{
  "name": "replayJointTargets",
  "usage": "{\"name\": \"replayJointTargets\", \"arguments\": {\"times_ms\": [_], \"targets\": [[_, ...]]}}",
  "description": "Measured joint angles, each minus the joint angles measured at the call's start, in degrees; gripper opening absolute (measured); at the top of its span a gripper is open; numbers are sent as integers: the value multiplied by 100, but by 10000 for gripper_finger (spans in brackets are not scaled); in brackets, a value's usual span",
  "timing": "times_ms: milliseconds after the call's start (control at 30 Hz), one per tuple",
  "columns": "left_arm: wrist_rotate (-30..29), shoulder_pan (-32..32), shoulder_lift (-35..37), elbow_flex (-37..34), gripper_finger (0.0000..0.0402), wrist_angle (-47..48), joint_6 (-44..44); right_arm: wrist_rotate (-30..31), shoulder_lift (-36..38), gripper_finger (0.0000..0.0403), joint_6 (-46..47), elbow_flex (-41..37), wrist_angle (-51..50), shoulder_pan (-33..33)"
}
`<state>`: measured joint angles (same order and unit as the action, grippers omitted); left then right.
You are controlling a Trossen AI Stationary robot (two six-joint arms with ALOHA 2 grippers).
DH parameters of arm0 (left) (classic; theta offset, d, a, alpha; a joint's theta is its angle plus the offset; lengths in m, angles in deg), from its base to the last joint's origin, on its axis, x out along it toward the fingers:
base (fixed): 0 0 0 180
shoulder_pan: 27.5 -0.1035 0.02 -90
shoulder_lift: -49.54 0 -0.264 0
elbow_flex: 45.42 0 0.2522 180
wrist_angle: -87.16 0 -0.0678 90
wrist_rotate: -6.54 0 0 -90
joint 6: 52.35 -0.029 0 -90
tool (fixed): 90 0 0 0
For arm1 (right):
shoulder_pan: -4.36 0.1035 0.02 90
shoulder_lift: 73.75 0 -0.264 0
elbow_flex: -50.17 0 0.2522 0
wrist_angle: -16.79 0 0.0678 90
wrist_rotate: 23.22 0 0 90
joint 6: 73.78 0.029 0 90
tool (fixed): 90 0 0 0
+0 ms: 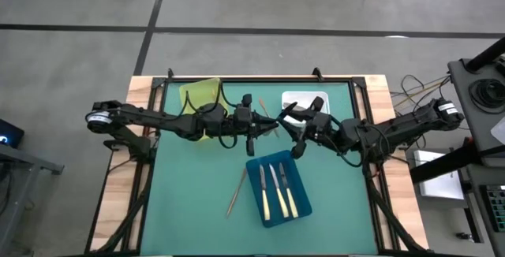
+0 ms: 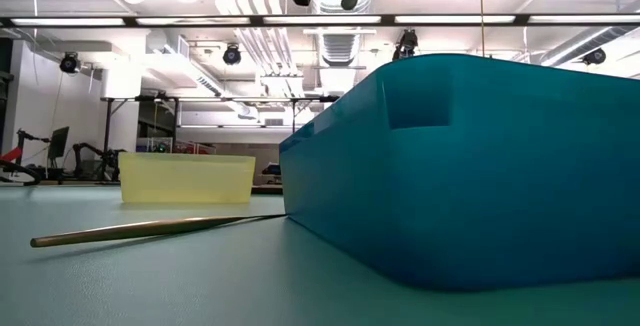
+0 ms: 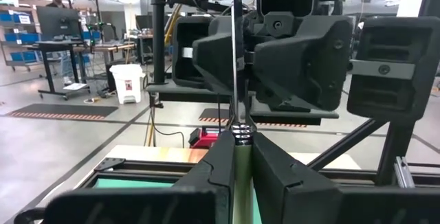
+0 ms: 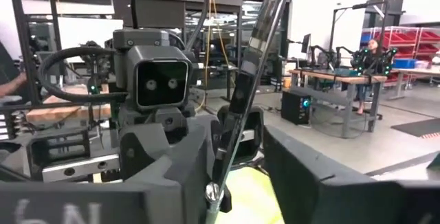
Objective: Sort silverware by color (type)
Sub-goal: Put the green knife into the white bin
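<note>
Three cream-handled knives [image 1: 279,191] with silver blades, lying side by side in the blue tray [image 1: 304,205]. Two thin gold-copper sticks [image 1: 237,193] on the green mat, one just left of it, the other between the yellow and white trays — slim, smooth, one seen as a long rod in the low view. Left gripper [image 1: 251,123] above mid-table, clenched on a slim silver utensil [image 3: 234,52] standing upright between its fingers. Right gripper [image 1: 298,148] facing it, a utensil [image 4: 249,73] between its fingers — grip hard to tell. Yellow tray [image 1: 199,93] and white tray [image 1: 304,99] partly hidden by arms.
</note>
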<state>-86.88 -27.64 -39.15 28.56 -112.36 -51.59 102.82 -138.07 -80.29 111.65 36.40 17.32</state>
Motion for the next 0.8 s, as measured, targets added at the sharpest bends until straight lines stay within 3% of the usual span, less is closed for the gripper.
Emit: {"name": "replayJointTargets", "arguments": {"times_ms": [300, 800], "targets": [[11, 11, -4, 0, 14, -67, -41, -148, -77, 17, -293, 58, -5, -25], [-5, 11, -8, 0, 33, -43, -36, -204, -137, 9, -506, 66, 31, -25]]}}
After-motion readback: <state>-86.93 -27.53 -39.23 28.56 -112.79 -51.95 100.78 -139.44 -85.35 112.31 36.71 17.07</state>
